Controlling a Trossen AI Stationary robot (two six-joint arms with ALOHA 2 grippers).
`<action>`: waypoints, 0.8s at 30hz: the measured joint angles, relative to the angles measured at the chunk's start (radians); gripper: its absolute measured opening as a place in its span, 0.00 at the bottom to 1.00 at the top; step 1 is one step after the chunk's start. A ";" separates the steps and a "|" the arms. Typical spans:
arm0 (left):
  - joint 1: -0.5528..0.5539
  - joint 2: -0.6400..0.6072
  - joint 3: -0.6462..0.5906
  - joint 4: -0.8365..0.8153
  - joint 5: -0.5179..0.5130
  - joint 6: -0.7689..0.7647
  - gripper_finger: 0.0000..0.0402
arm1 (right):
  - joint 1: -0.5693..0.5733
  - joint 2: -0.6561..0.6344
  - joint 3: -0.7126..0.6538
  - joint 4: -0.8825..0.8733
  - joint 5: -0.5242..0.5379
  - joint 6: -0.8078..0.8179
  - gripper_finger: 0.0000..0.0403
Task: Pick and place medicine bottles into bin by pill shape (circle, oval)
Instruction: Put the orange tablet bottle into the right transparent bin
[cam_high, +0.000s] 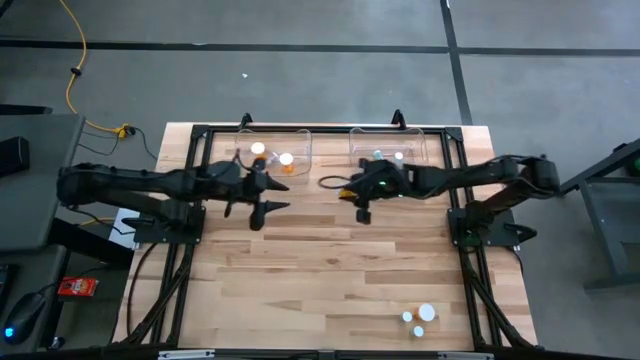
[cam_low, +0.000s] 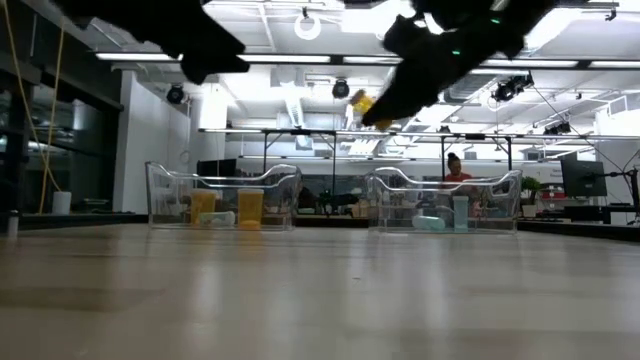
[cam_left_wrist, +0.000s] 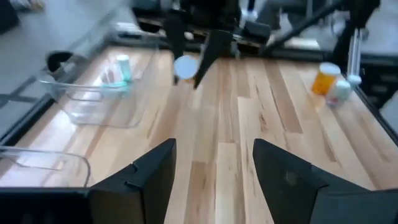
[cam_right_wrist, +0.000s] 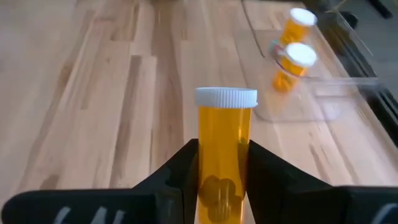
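You had the right claw (cam_right_wrist: 222, 180) clamped on an orange medicine bottle (cam_right_wrist: 225, 149) with a white cap, held upright and lifted clear of the worktop (cam_high: 330, 270). In the high view the right claw (cam_high: 364, 195) hung between the two clear bins at the worktop's far edge, so this looked like the carry step, with the pick done and the drop not yet made.

The left bin (cam_high: 275, 150) held two orange bottles; the right bin (cam_high: 390, 145) held pale teal ones. The pills at the bottom of the held bottle were too blurred to tell their shape. Going by the orange bottles already there, your next move was probably across to the left bin, then down inside its wall before releasing.

The left claw (cam_left_wrist: 214, 168) stood wide and empty, hovering above the worktop just in front of the left bin. Three more bottles (cam_high: 420, 320) waited near the worktop's near right corner.
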 joint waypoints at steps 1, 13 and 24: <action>0.000 -0.026 -0.038 0.043 -0.012 -0.007 0.50 | -0.002 -0.038 -0.047 0.037 0.000 0.012 0.23; 0.000 -0.163 -0.514 0.845 -0.057 -0.113 0.50 | -0.037 -0.381 -0.283 0.118 0.323 0.095 0.23; 0.000 -0.165 -0.520 0.864 -0.082 -0.111 0.50 | -0.426 -0.177 -0.050 -0.274 0.131 0.249 0.23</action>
